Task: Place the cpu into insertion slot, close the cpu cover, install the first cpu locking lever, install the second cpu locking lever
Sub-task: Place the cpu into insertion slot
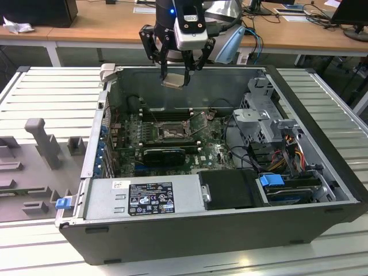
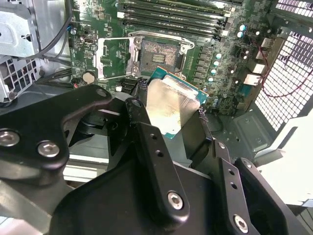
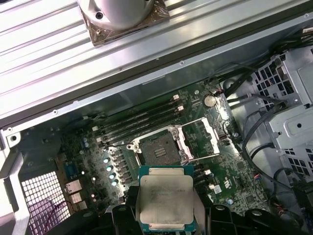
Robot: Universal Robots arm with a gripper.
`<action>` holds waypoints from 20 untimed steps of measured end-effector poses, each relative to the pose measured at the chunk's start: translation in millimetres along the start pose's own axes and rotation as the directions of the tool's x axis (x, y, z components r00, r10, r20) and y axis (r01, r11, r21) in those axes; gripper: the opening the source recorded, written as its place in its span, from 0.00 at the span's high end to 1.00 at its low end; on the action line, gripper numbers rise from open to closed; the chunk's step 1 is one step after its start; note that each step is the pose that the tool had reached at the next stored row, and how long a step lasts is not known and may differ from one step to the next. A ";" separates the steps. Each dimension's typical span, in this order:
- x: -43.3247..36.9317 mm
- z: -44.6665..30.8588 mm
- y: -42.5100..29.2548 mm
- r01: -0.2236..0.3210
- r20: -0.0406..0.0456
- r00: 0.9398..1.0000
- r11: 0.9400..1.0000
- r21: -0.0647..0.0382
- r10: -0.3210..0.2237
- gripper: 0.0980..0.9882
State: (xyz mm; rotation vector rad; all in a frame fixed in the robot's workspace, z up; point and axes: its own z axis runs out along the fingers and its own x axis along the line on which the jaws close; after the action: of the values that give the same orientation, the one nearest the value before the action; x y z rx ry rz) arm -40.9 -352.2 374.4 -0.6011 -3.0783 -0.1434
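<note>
The cpu (image 3: 165, 200) clamped in the pincer (image 1: 175, 75); insertion slot (image 3: 159, 149) well below.

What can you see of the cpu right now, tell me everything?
The cpu is a small flat square chip: a pale silvery-grey metal top, slightly mottled, over a green board edge. The gripper clamps opposite sides with black fingers. It hangs in the air over the open computer case, apart from the uncovered insertion slot, not yet seated.
</note>
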 end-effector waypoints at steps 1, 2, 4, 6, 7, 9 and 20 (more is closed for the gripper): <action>0.0 0.0 0.0 -0.002 0.000 1.000 1.000 0.000 0.002 0.52; 0.0 0.0 0.0 -0.005 0.001 1.000 1.000 0.000 0.005 0.52; 0.0 0.0 0.0 -0.010 0.001 1.000 1.000 0.000 0.010 0.52; 0.0 0.0 0.0 -0.017 0.002 1.000 1.000 0.000 0.017 0.52; 0.0 0.0 0.0 -0.019 0.002 1.000 1.000 0.000 0.019 0.52; 0.0 0.0 0.0 -0.033 0.003 0.999 0.999 -0.001 0.033 0.52; 0.0 0.0 0.0 -0.083 0.007 0.997 0.997 -0.002 0.083 0.52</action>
State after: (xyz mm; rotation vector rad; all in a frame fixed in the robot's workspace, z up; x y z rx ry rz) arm -40.9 -352.2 374.4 -0.7302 -3.0542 -0.1435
